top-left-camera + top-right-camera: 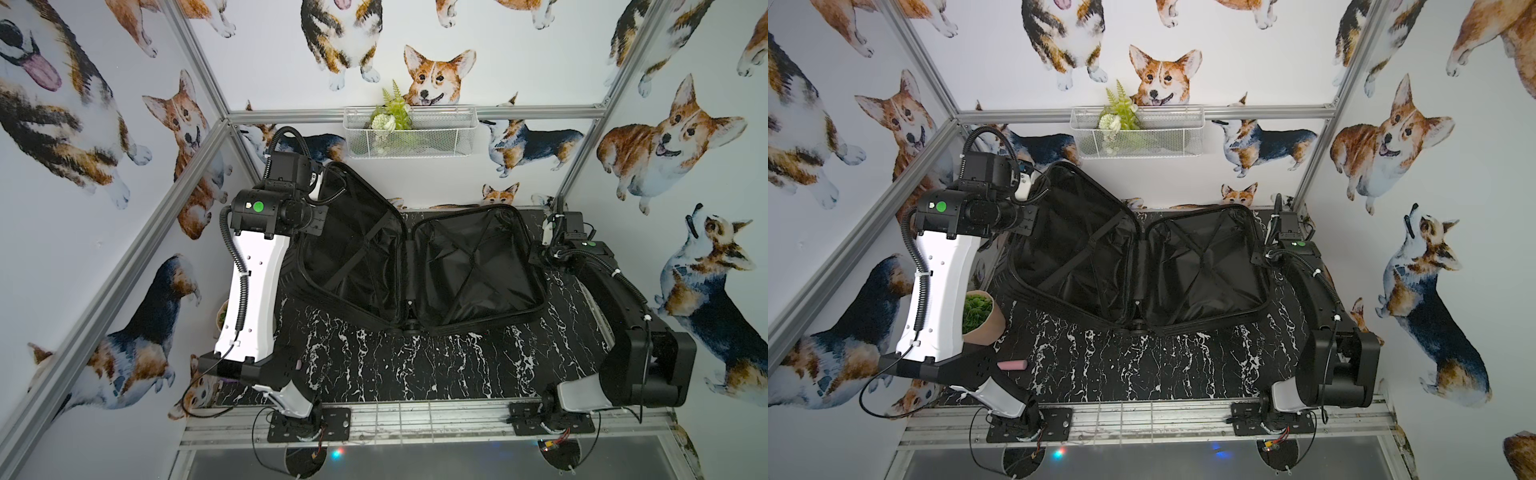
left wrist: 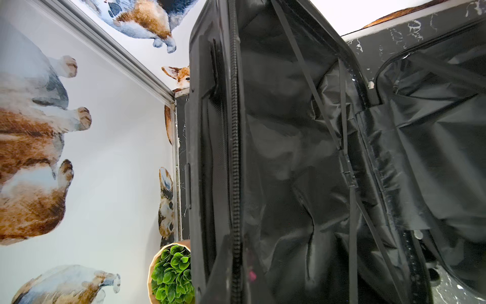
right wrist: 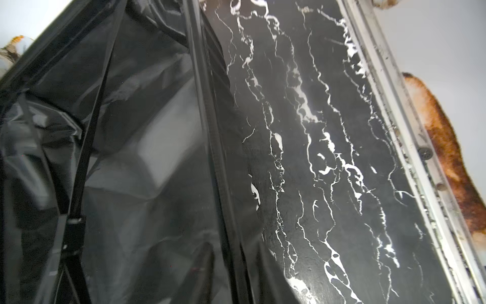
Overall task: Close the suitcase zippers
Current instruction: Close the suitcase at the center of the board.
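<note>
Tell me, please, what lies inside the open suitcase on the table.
Both halves of the suitcase show only black lining with crossed straps; no packed items show. Anything beneath the lining is covered, and the left arm hides part of one rim.

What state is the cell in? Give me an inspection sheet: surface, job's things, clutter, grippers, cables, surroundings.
Surface: black marbled table.
Job's things: suitcase open, lining up; one half flat, the half by the left arm tilted up. Zipper undone along that half's rim.
Clutter: plant and pink handle beside the left arm.
Grippers: left gripper at the raised half's far corner, jaws shut, hold unclear. Right gripper by the flat half's far corner, jaws not readable.
Cables: hose along the left arm; loop over the raised half; wire loose at the left base.
Surroundings: corgi-print walls, metal frame, basket with greenery.
</note>
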Controlling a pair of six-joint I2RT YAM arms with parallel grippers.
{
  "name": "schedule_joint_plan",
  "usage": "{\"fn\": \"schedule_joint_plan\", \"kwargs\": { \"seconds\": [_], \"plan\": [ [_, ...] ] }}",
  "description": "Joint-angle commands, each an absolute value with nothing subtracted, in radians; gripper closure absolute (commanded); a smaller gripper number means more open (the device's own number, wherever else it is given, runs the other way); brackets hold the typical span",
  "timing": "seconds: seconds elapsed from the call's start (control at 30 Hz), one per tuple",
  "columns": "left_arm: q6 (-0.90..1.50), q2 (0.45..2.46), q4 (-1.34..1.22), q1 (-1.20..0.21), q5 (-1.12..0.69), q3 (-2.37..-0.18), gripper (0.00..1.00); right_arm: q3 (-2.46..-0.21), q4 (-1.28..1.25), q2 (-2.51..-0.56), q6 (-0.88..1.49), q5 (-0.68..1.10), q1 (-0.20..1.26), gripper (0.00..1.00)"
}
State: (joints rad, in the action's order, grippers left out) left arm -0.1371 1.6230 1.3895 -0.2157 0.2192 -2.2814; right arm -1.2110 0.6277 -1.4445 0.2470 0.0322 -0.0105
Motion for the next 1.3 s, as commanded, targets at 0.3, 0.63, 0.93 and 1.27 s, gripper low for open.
{"fn": "schedule_joint_plan", "kwargs": {
  "seconds": [0.3,0.63,0.93,1.27],
  "plan": [
    [-0.045,1.566,1.296,-0.392,0.301,-2.375,1.00,-0.991,0.426,-1.411,0.503,0.242,0.012,1.00],
    [0.020,1.612,1.036,-0.685,0.527,-2.321,1.00,-0.864,0.163,-1.404,0.823,0.250,0.133,1.00],
    [0.017,1.698,0.821,-0.861,0.595,-2.244,1.00,-0.826,0.058,-1.406,0.931,0.216,0.186,1.00],
    [0.074,1.801,0.770,-0.956,0.379,-2.238,0.90,-0.781,0.044,-1.407,0.929,0.191,0.191,1.00]
  ]
}}
